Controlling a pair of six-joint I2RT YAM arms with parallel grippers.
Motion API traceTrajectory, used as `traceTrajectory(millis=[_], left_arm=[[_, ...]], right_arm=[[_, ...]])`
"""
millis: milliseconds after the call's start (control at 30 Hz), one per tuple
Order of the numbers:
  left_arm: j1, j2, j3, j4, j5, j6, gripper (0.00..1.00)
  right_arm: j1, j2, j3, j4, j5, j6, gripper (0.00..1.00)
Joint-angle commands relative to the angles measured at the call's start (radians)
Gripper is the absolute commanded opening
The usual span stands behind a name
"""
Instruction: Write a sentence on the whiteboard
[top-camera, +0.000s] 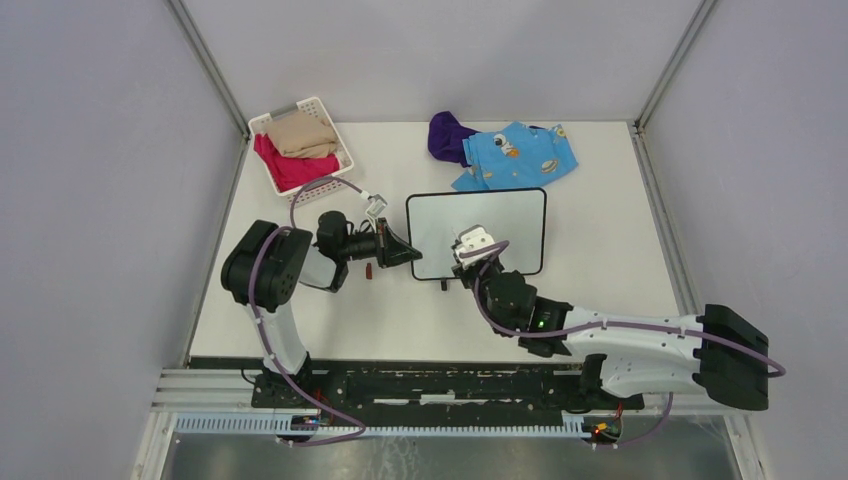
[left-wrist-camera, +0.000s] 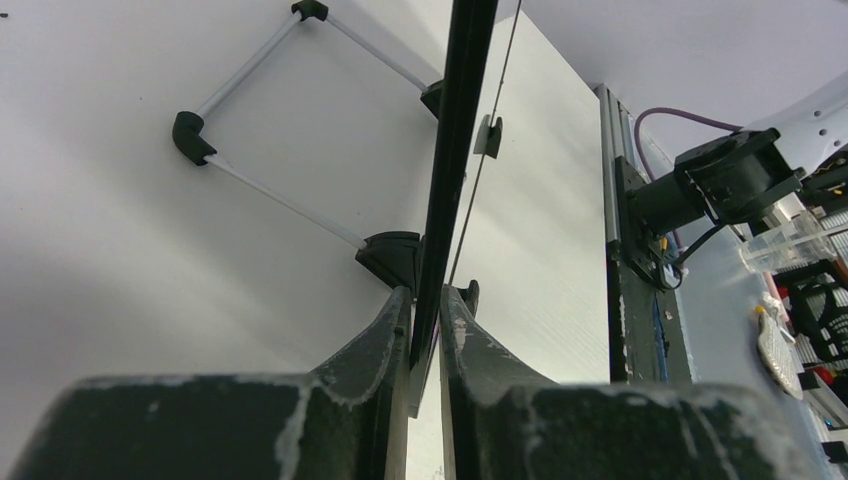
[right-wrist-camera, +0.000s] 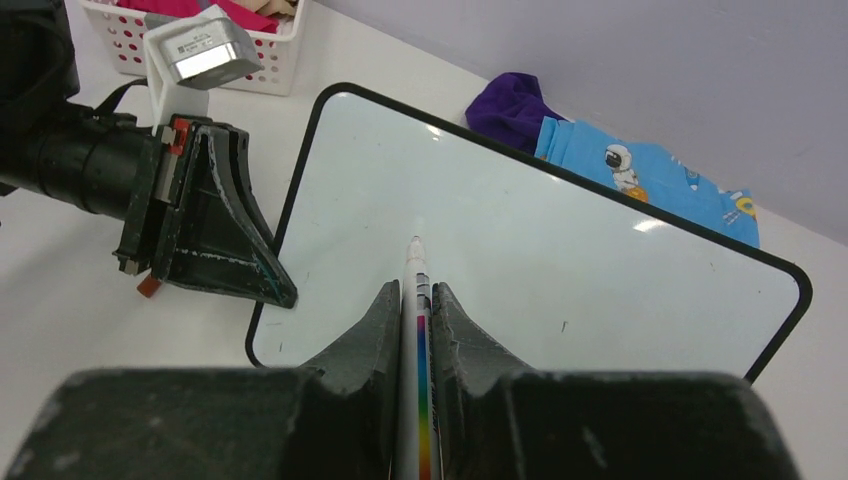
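Noting containers first: a white slatted basket (right-wrist-camera: 262, 60) sits at the far left corner of the table (top-camera: 610, 270), holding a folded beige cloth (top-camera: 303, 133) on top of a pink cloth (top-camera: 292, 168).

The whiteboard (top-camera: 515, 215) stands propped up mid-table, between the two arms. We see the left gripper (left-wrist-camera: 428, 300) pinched nearly closed on the black frame at the board's left edge, one finger on each side of it. The right gripper (right-wrist-camera: 415, 292) reaches over the board's near edge, its fingers clamped tight on a marker (right-wrist-camera: 414, 265). The tip points at the white surface; we cannot tell whether it touches.

Beyond the board's far edge lie a purple cloth (top-camera: 450, 135) and a blue printed garment (top-camera: 520, 155), the garment touching the frame. A small reddish piece (top-camera: 368, 270) rests on the table just beside the left gripper.
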Motion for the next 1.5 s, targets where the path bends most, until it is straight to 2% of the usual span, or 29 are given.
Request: traceTrajectory(millis=[0, 133, 467, 1467], left_arm=[[0.0, -0.037, 0.017, -0.052, -0.021, 0.071, 0.02], [0.0, -0.045, 0.021, -0.078, -0.024, 0.086, 0.02], [0.001, -0.043, 0.024, -0.097, -0.033, 0.095, 0.02], [0.003, -0.055, 0.036, -0.145, -0.034, 0.12, 0.02]], right_arm=[[-0.021, 0.046, 0.098, 0.046, 0.039, 0.013, 0.0], [-0.057, 0.096, 0.157, -0.027, -0.011, 0.061, 0.0], [-0.111, 0.164, 0.197, -0.061, -0.096, 0.117, 0.0], [-0.153, 0.274, 0.245, -0.02, -0.094, 0.121, 0.0]])
